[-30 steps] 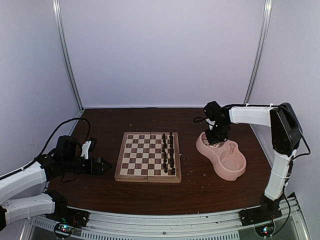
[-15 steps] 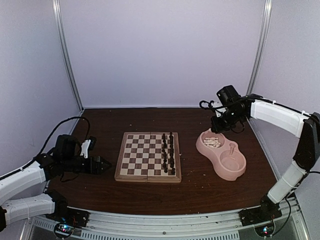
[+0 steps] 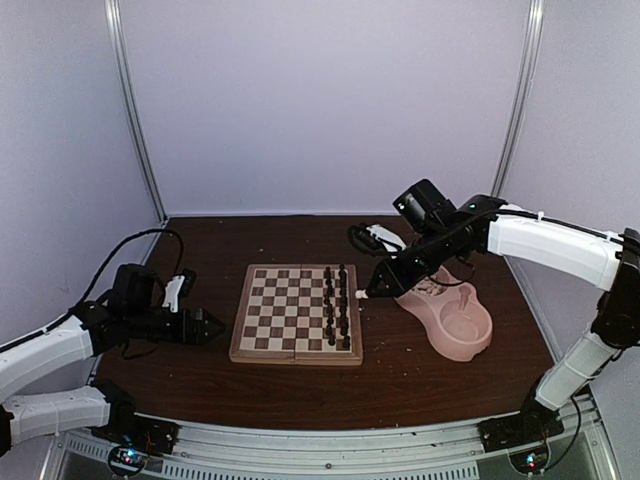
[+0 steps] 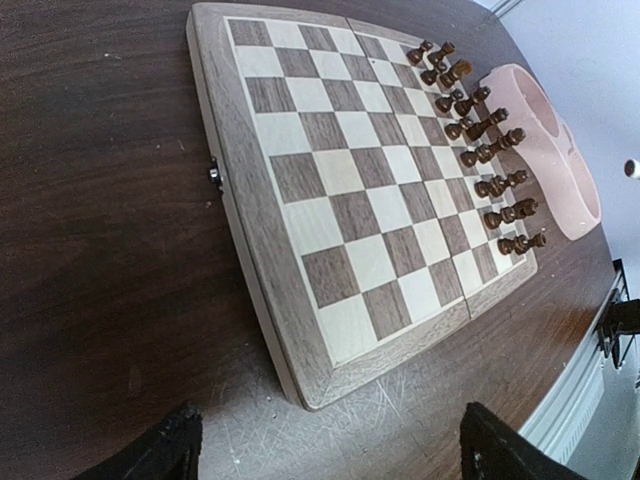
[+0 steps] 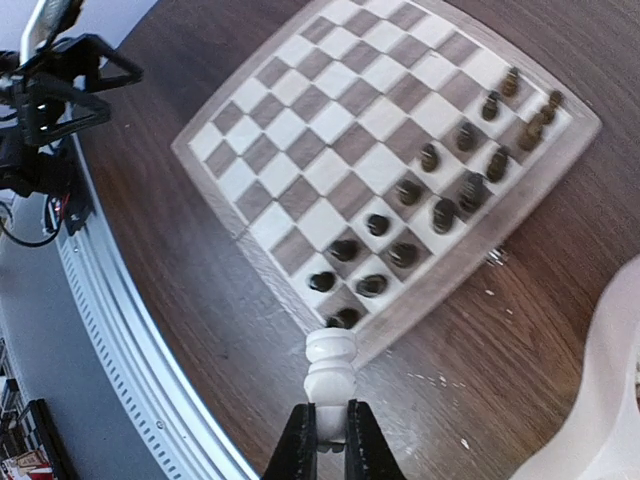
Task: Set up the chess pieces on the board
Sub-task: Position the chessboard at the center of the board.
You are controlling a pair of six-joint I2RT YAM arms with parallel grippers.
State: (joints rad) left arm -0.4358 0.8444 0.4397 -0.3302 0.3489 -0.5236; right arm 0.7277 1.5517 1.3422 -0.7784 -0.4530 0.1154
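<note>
Right tool (image 3: 366, 293) is closed tight on one white chess piece (image 5: 330, 362), pinched at one end so it sticks out past the fingertips. Its long axis runs in line with the fingers, tilted down toward the board, not upright. In the top view the piece hangs in the air just off the right edge of the chessboard (image 3: 270, 312), between it and the pink double bowl (image 3: 460, 330). Dark pieces (image 3: 336, 305) fill the two right-hand columns, right under the approach path. The free squares for white lie left of the tool, across the whole board on its far left side. The piece likely has to pass over the dark rows and be turned upright before setting down. Left tool (image 4: 330, 452) is wide open and holds nothing, low over the surface (image 3: 400, 390) beside the board's left edge. It is nearer the empty columns but has no piece.
</note>
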